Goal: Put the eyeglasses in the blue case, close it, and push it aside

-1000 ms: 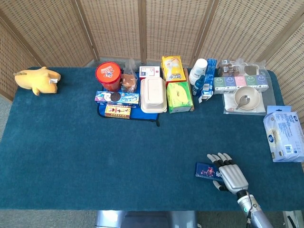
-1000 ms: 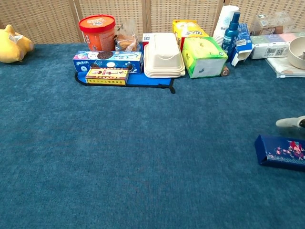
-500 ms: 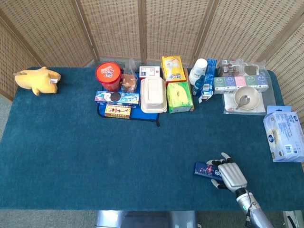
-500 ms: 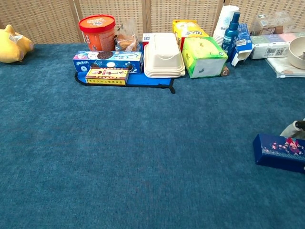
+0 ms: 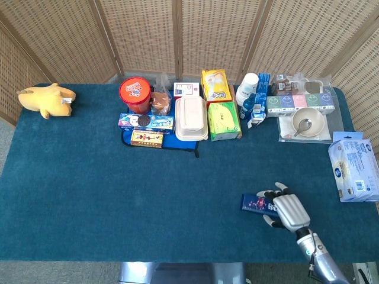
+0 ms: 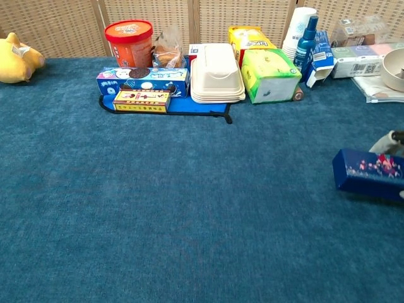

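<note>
Your right hand (image 5: 288, 211) lies palm down at the near right of the blue surface (image 5: 118, 195), fingers wrapped over the right end of the blue case (image 5: 256, 204), gripping it. The case is closed, long axis running left to right, its patterned lid facing up. In the chest view the case (image 6: 368, 173) sits at the right edge of frame and appears lifted slightly at its near edge, though you cannot tell for sure whether it is clear of the surface; only a bit of the hand (image 6: 391, 142) shows behind it. The eyeglasses are not visible in either view. Your left hand is out of both views.

Along the far side of the surface, well apart from the case: a red tub (image 5: 135, 94), a long blue snack box (image 5: 145, 122) with a smaller red-and-yellow box (image 5: 147, 138) just in front of it, a white clamshell container (image 5: 190, 118), a yellow box (image 5: 214, 84) and a green box (image 5: 223, 120) beside it. Further right stand a stack of white cups (image 5: 247, 89), a row of small pastel cartons (image 5: 299, 102) and a bowl with a spoon (image 5: 308, 122). A pack of wipes (image 5: 354, 167) lies at the right edge, and a yellow plush toy (image 5: 46, 99) sits at the far left corner.
</note>
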Motion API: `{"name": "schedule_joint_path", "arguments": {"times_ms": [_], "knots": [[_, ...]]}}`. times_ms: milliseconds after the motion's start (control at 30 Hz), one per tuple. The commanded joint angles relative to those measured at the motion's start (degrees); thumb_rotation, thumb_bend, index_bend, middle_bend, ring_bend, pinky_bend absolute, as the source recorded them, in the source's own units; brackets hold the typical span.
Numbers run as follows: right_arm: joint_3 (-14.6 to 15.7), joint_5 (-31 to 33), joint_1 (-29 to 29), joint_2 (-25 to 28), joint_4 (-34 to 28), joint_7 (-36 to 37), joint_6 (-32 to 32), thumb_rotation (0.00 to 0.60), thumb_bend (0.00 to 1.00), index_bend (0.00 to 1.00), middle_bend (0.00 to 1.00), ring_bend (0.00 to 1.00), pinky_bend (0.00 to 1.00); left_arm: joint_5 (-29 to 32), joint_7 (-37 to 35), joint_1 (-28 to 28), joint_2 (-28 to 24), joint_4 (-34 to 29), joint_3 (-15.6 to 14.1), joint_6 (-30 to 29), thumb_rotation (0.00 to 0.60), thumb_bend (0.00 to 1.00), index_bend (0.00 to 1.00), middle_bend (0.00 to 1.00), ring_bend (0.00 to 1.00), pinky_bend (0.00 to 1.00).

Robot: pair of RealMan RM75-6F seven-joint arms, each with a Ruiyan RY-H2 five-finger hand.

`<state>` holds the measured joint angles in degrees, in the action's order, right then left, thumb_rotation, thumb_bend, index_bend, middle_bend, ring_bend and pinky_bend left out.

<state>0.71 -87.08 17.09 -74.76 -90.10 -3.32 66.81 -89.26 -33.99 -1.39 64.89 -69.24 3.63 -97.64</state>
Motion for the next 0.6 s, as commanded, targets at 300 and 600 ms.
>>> {"name": "schedule_joint_path", "arguments": {"times_ms": [300, 600], "knots": [[-2.7, -1.3, 5.3, 0.6, 2.8, 2.8, -3.8, 0.6, 0.33, 0.56, 0.51, 0.38, 0.16, -0.2, 1.4, 0.1, -0.4, -1.5, -0.1, 0.1, 0.594, 0.34, 0.31, 0.27, 0.3, 0.22], [-4.5, 0.7, 9.9, -1.3, 4.1, 2.0, -9.1, 0.6, 0.33, 0.56, 0.5, 0.37, 0.16, 0.2, 1.8, -0.1, -0.6, -1.7, -0.3, 0.5, 0.594, 0.34, 0.3, 0.27, 0.3, 0.22]]}}
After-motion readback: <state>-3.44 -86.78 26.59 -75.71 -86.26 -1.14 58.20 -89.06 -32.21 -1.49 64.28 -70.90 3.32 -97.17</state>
